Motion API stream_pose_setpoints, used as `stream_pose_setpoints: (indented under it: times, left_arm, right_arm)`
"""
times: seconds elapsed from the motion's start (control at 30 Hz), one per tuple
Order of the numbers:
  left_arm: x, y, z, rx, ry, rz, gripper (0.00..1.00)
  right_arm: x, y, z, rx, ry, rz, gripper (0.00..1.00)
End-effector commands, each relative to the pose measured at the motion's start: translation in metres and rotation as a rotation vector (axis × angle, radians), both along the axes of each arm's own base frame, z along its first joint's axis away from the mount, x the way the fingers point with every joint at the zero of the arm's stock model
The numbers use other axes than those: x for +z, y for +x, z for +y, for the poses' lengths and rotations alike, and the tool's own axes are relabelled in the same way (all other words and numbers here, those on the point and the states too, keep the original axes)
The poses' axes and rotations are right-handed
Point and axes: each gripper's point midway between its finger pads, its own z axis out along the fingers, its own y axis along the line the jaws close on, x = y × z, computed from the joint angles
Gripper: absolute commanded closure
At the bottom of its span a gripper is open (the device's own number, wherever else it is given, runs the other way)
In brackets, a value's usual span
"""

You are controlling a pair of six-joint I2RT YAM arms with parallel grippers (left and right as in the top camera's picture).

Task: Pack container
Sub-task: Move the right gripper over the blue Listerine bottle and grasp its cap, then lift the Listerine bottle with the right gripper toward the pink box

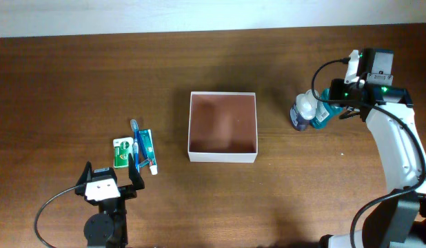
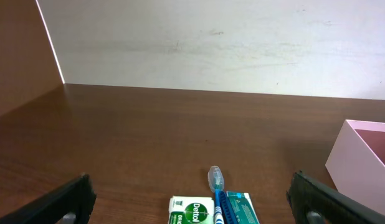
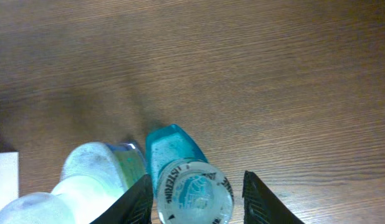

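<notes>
right now, nearest your edge of the table [image 1: 75,83], the left gripper [image 1: 111,173] is held raised with its jaws spread wide and nothing between them. just beyond its fingertips lie three small toiletries close together: a green dettol soap box [image 1: 120,153], a blue toothbrush [image 1: 136,138] and a teal toothpaste box [image 1: 146,148], all untouched. further in, at the middle of the table, sits the container [image 1: 222,157], upright and open-topped, white-walled with a reddish-brown floor, and you can see nothing in it, so the packing reads as barely begun. beyond that, off the container's right side and well apart from it, the right gripper [image 3: 197,185] has its two fingers set either side of the round cap [image 3: 194,190] of a teal listerine mouthwash bottle [image 3: 174,146]. one finger looks to be against the cap and a thin gap shows by the other, so you cannot tell whether the grip has bitten. a white-capped bottle [image 3: 96,165] stands touching or just beside the mouthwash, right by one finger. the step in hand looks like picking up the mouthwash. your next move calls for a firm squeeze on the cap, a straight lift so the neighbour is not knocked over, then a carry across to the container. the cap is smooth and round, so it may slip if you lift too soon.
</notes>
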Motion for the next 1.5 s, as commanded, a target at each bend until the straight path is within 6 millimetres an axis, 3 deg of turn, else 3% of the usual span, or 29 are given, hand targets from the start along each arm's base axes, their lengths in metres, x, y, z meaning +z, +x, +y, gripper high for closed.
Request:
stream_pose_setpoints:
  times: [0.0, 0.07, 0.27, 0.5, 0.57, 0.77, 0.9, 1.0, 1.2, 1.47]
  left_arm:
    - [0.0, -0.001, 0.0, -0.002, 0.018, 0.001, 0.0]
    - [0.0, -0.001, 0.0, -0.002, 0.018, 0.001, 0.0]
    - [0.0, -0.001, 0.0, -0.002, 0.018, 0.001, 0.0]
    - [0.0, -0.001, 0.0, -0.002, 0.018, 0.001, 0.0]
    - [0.0, -0.001, 0.0, -0.002, 0.018, 0.001, 0.0]
    - [0.0, -0.001, 0.0, -0.002, 0.018, 0.001, 0.0]
    - [0.0, -0.001, 0.0, -0.002, 0.018, 0.001, 0.0]
    - [0.0, -0.001, 0.0, -0.002, 0.018, 0.001, 0.0]
    - [0.0, -0.001, 0.0, -0.002, 0.018, 0.001, 0.0]
    - [0.0, -0.001, 0.0, -0.002, 0.018, 0.001, 0.0]
  right_arm:
    - [0.008, 0.007, 0.006, 0.015, 0.037, -0.029, 0.69]
    - [0.008, 0.008, 0.007, 0.021, 0.04, -0.032, 0.74]
    - [0.008, 0.008, 0.007, 0.021, 0.04, -0.034, 0.75]
    - [0.003, 0.008, 0.009, 0.03, 0.055, -0.025, 0.73]
    - [-0.001, 0.009, 0.01, 0.033, 0.062, -0.016, 0.66]
    - [-0.01, 0.01, 0.01, 0.032, 0.066, 0.003, 0.66]
    - [-0.009, 0.012, 0.01, 0.033, 0.066, -0.002, 0.81]
    - [-0.006, 0.013, 0.01, 0.033, 0.063, -0.009, 0.81]
    - [0.021, 0.017, 0.007, 0.027, 0.043, -0.057, 0.8]
    - [0.09, 0.01, -0.01, -0.008, -0.069, -0.121, 0.8]
